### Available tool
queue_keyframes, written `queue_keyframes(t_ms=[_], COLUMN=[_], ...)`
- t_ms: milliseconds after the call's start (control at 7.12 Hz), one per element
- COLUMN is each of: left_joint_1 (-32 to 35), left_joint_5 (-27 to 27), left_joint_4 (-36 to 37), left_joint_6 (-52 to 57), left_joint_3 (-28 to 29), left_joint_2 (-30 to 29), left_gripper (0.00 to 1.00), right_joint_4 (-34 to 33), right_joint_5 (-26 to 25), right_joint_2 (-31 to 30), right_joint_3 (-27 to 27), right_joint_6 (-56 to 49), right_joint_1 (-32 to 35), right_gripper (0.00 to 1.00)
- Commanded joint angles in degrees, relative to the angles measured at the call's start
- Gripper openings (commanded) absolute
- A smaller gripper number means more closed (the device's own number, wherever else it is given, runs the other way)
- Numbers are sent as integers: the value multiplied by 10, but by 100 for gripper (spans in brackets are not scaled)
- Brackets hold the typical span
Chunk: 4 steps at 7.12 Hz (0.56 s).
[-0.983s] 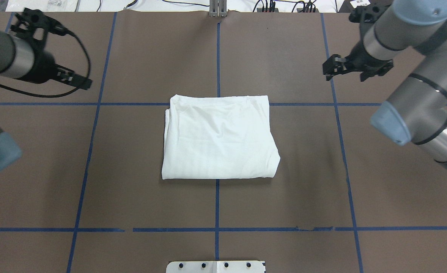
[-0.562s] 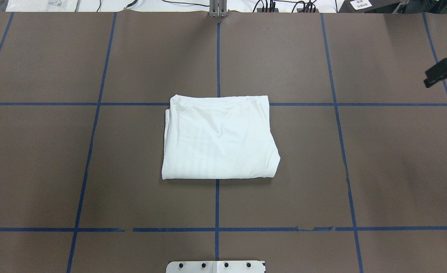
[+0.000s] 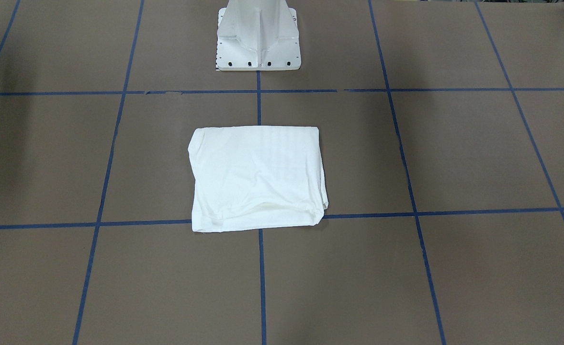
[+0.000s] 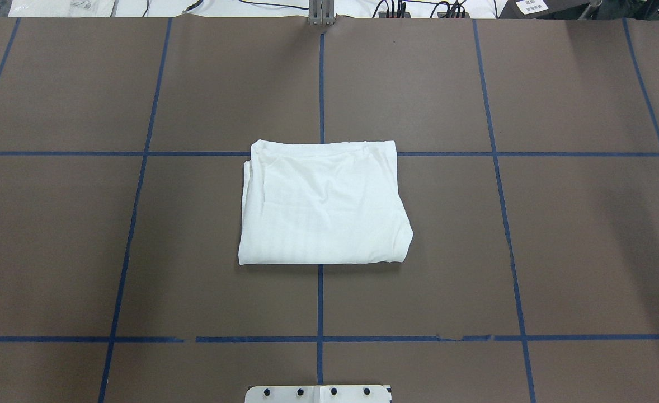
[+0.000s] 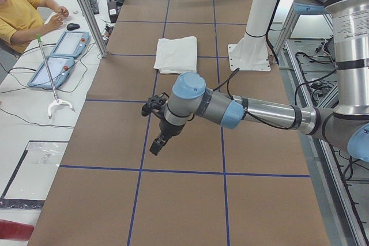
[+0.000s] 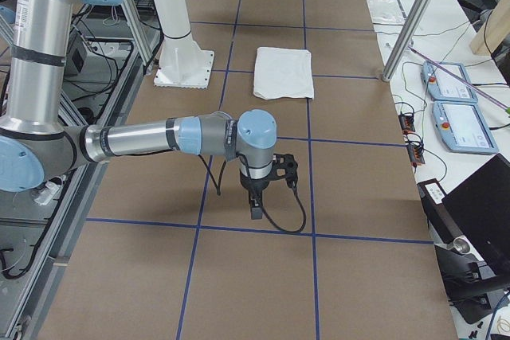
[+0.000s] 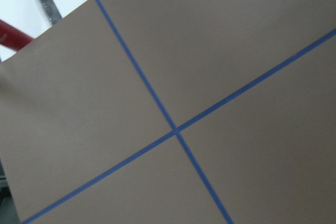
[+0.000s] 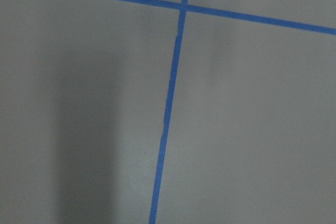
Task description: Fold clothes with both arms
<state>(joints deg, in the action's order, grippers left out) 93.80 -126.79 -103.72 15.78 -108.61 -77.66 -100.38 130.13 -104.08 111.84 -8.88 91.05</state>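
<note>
Left gripper (image 5: 155,147) shows only in my exterior left view, at the end of the near left arm (image 5: 259,113), high over the brown table (image 5: 190,205). I cannot tell how far open it is, but it holds nothing. T-shirt (image 5: 177,54) lies folded further along the table, well apart, near the white pedestal (image 5: 253,38). A person (image 5: 17,12) sits at the far left.

Exterior right: right gripper (image 6: 255,209) points down over the table beside a blue tape line (image 6: 239,228); opening, cannot tell. T-shirt (image 6: 283,72) is well apart.

Front-facing: T-shirt (image 3: 258,177) is a flat white rectangle straddling the centre tape line, no gripper in view.

Overhead: T-shirt (image 4: 324,204) at table centre, far edge along a cross line.

Both wrist views: table and crossing tape.
</note>
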Motion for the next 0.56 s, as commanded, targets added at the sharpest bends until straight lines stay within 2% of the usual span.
queue_keyframes(t_ms=[0, 140, 281, 421], left_joint_1=[23, 23, 23, 23], left_joint_5=[-8, -22, -69, -79], left_joint_4=[31, 97, 115, 140], left_joint_6=[-5, -47, -56, -63], left_joint_3=[30, 34, 38, 38], left_joint_2=[5, -6, 6, 8], left_gripper=[100, 100, 100, 100], right_joint_4=[4, 4, 4, 4], right_joint_5=[4, 5, 6, 7], right_joint_2=[-21, -21, -21, -21], right_joint_3=[-6, -10, -14, -14], right_joint_6=[0, -1, -1, -1], right_joint_1=[13, 13, 13, 13], right_gripper=[100, 100, 100, 100])
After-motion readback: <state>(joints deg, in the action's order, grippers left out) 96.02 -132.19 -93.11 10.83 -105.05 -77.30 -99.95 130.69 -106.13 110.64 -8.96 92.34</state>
